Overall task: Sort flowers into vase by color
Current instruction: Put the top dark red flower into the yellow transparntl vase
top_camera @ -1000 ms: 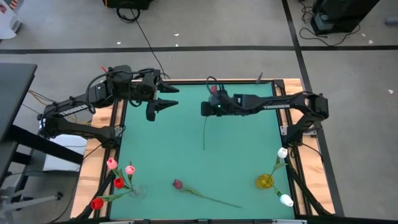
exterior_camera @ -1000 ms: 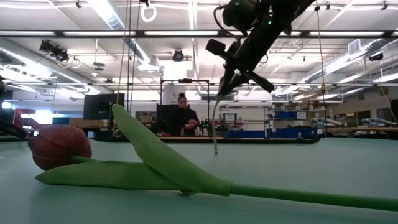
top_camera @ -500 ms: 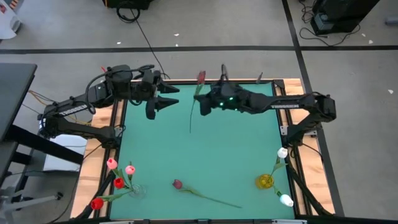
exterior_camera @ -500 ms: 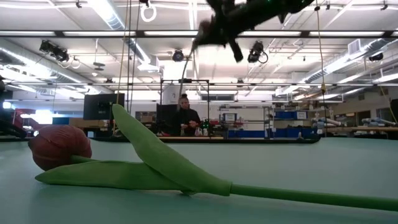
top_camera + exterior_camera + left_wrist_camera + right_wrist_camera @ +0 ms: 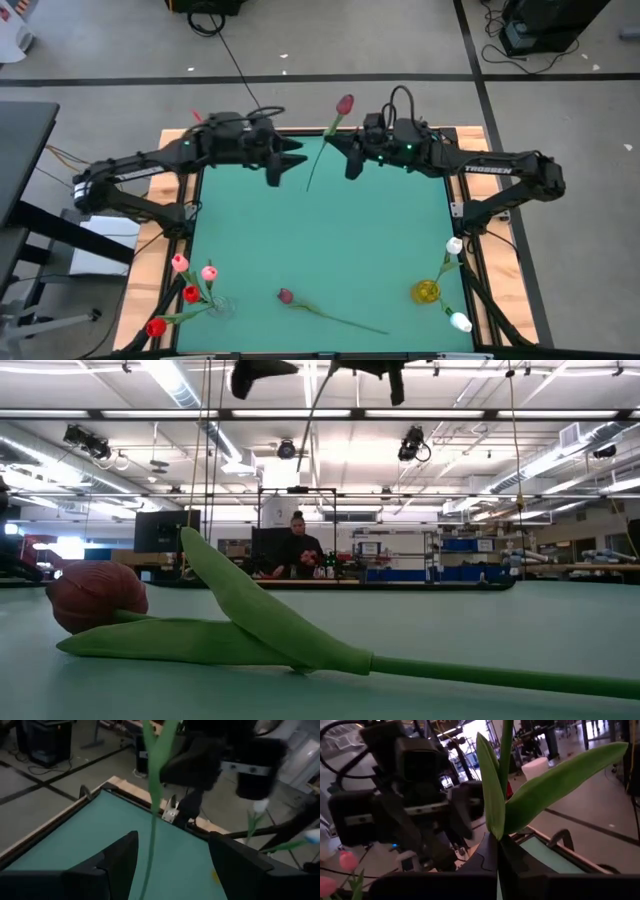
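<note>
Green along its thin stem and two long leaves, with a small dark red head, the tulip [image 5: 327, 146] I have in the right end effector [image 5: 349, 160] hangs above the far edge of the bench [image 5: 320, 240], clenched at the stem. My left end effector [image 5: 283, 163] waits released just beside that tulip. Nearer me, another dark-headed tulip [image 5: 325, 309] lies flat on the bench, between the clear vase [image 5: 219, 306] and the yellow vase [image 5: 427, 292].

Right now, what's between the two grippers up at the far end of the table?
The thin green stem of the red tulip that the right gripper holds; the high view shows it between that and the open left gripper.
</note>
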Motion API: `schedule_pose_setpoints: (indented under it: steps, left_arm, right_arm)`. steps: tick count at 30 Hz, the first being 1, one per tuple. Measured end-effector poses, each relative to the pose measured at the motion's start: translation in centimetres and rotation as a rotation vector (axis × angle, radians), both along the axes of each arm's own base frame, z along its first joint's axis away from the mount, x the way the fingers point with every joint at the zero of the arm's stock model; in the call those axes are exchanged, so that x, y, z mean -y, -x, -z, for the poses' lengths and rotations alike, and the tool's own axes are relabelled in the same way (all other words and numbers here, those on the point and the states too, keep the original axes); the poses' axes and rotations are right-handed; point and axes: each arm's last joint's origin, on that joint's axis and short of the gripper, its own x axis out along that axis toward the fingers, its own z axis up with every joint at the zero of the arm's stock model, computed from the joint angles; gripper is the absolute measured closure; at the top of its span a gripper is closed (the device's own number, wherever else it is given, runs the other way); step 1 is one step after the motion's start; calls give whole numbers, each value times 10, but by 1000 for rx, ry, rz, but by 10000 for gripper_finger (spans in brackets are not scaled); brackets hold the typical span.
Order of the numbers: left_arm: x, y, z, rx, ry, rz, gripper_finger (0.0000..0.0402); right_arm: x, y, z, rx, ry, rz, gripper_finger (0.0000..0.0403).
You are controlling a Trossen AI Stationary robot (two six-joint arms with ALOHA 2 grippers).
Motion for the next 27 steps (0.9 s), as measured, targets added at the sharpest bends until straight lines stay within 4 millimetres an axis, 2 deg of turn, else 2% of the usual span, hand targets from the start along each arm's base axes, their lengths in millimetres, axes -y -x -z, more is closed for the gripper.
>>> schedule_pose_setpoints:
  steps: [6,14,21,24,27]
  left_arm:
    - [-7,-26,17,-28,27,-5,154]
    - [-11,-40,27,-39,26,-2,154]
    - [-13,-48,29,-29,-78,20,158]
    - [-12,-47,28,-29,-113,27,191]
    - [-11,-48,28,-33,-148,68,262]
  right_arm:
    - [0,4,-5,8,25,-21,400]
    - [-2,4,-5,8,35,-102,400]
    - [-3,4,-5,3,31,-135,400]
    - [-3,4,-4,-3,29,-137,400]
    - [-4,4,-4,-3,32,-166,399]
